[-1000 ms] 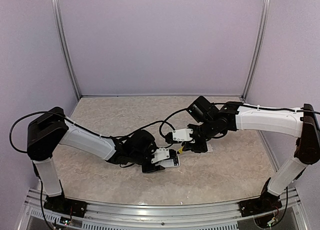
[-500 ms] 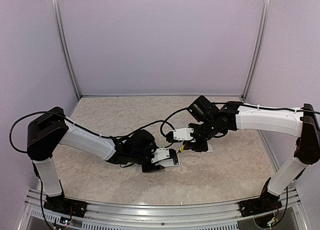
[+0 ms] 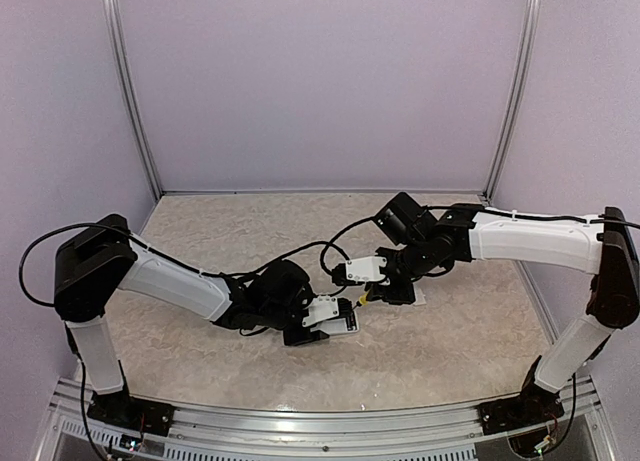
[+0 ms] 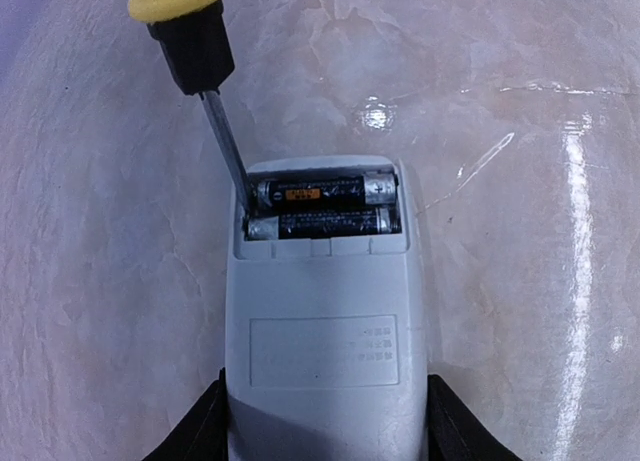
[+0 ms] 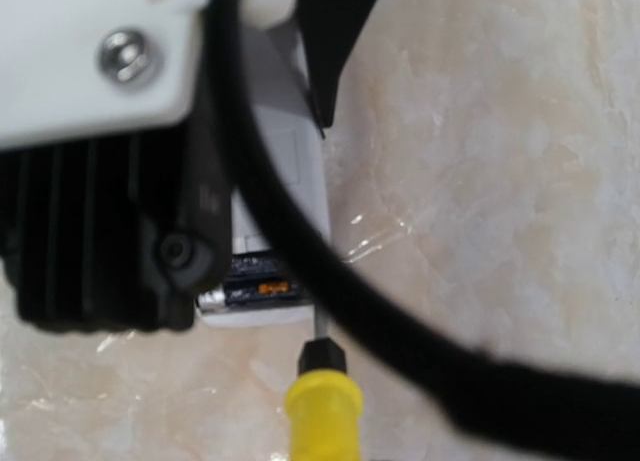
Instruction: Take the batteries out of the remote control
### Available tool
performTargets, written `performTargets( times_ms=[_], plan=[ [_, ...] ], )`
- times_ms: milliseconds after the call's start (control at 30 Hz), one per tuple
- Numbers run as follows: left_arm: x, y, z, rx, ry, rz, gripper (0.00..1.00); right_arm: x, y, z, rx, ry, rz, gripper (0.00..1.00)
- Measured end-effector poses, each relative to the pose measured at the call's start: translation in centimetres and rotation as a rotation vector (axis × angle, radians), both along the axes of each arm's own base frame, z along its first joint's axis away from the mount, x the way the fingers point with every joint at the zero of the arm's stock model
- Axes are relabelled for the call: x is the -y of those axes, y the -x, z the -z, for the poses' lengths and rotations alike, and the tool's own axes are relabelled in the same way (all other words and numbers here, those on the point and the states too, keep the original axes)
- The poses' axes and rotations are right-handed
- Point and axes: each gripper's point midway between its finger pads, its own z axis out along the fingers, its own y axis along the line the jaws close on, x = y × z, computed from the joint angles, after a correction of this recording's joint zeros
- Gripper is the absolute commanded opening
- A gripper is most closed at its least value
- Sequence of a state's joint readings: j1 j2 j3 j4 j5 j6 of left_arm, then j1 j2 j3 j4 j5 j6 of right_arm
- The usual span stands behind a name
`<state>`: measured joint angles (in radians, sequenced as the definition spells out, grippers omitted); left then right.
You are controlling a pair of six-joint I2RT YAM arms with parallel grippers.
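My left gripper (image 4: 325,421) is shut on the white remote control (image 4: 325,331), with one dark finger on each side of it. The battery bay is open at the remote's far end. Two dark batteries (image 4: 325,191) lie in it side by side. My right gripper (image 3: 393,287) is shut on a yellow-handled screwdriver (image 5: 322,406). The screwdriver's metal tip (image 4: 243,193) touches the left end of the batteries inside the bay. In the top view the remote (image 3: 346,322) sits low over the table at the middle.
A small white flat piece (image 3: 421,297) lies on the table just right of my right gripper. My left wrist's black cable (image 5: 400,351) crosses the right wrist view. The marbled table (image 3: 200,231) is walled by lilac panels on three sides.
My right gripper has stayed still, keeping the screwdriver at the remote. The left arm and remote have stayed still.
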<state>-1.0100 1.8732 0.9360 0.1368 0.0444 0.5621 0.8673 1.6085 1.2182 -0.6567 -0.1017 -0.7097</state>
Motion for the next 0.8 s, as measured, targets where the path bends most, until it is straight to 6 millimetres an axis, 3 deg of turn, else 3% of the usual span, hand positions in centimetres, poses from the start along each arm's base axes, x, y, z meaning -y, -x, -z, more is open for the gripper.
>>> performTargets(
  times_ms=[800],
  plan=[
    [-1.8,0.6,-1.1,0.239,-0.113,-0.01,0.06,-0.7,1.0,-0.8,-0.095,0.008,-0.029,0.0]
  ],
)
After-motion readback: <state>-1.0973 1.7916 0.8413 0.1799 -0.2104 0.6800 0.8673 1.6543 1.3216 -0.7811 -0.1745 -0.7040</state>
